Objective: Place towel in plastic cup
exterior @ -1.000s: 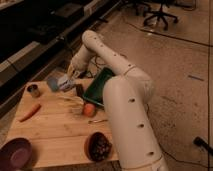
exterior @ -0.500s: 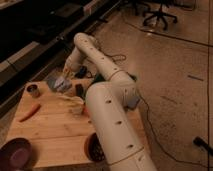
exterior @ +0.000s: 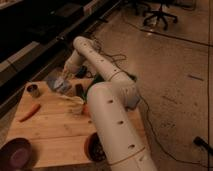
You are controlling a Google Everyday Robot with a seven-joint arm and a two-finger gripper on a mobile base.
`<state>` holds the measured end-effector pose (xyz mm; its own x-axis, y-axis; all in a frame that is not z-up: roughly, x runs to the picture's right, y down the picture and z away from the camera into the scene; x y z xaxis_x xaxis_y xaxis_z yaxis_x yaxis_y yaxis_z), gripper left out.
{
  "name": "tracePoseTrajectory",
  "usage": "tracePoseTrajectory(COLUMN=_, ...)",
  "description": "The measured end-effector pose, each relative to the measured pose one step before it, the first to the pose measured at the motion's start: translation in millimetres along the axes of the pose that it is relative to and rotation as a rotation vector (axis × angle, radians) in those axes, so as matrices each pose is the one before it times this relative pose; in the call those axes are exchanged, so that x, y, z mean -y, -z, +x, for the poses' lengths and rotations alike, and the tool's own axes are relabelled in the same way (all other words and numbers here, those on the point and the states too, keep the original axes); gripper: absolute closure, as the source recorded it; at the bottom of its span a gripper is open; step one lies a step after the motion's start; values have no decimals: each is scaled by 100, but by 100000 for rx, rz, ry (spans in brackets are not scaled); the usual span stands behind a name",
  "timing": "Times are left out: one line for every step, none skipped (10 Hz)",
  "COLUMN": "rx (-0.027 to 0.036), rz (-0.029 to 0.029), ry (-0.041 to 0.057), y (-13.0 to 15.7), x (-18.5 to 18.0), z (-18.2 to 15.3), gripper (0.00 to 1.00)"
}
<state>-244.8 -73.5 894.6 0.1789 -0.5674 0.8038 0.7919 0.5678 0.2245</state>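
Centring the crumpled blue-grey cloth towel (exterior: 56, 85) over the pale translucent plastic cup (exterior: 76, 104), left of centre, should come before any release. The two-finger gripper (exterior: 64, 79), at upper left, looks clamped on the towel, whose long axis seems to slant toward lower right.

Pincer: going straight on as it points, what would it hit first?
The pincer hangs over the table, pointing down-left: probably the towel at its tip, then the table. Depth unclear.
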Motion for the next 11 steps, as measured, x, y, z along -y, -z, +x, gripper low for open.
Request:
tracePoseTrajectory(rx=-11, rz=1550, ry=2153, y=-413, x=226, z=-20, gripper=100)
tracePoseTrajectory(rx=-102, rz=1457, ry=1917, y=-373, x=350, z=-54, gripper=100)
tracePoseTrajectory(rx=-596, rz=1619, ry=1554, y=-80, x=222, z=127, gripper=100)
tracePoseTrajectory(rx=-370, rz=742, ry=785, y=-42, x=124, z=106, gripper=100)
tracePoseTrajectory(rx=-784, rz=1173, ry=134, y=182, x=156, z=434, gripper=100)
tracePoseTrajectory(rx=-228, rz=341, ry=-164, y=28, x=156, z=260, gripper=100)
tracePoseTrajectory(rx=-48, rz=680, ry=-260, y=78, x=286, z=293, gripper=100)
tracePoseTrajectory(rx=268, rz=1541, ry=-1071, y=109, x=436, z=585, gripper=100)
tracePoseTrajectory(rx=152, rz=728, ry=-493, y=113, x=119, z=267, gripper=100)
tracePoseTrajectory(rx=69, rz=523, ry=-258, y=76, x=98, z=164, gripper=100)
tracePoseTrajectory(rx=-93, rz=322, ry=-233, y=108, x=-9, z=148, gripper=100)
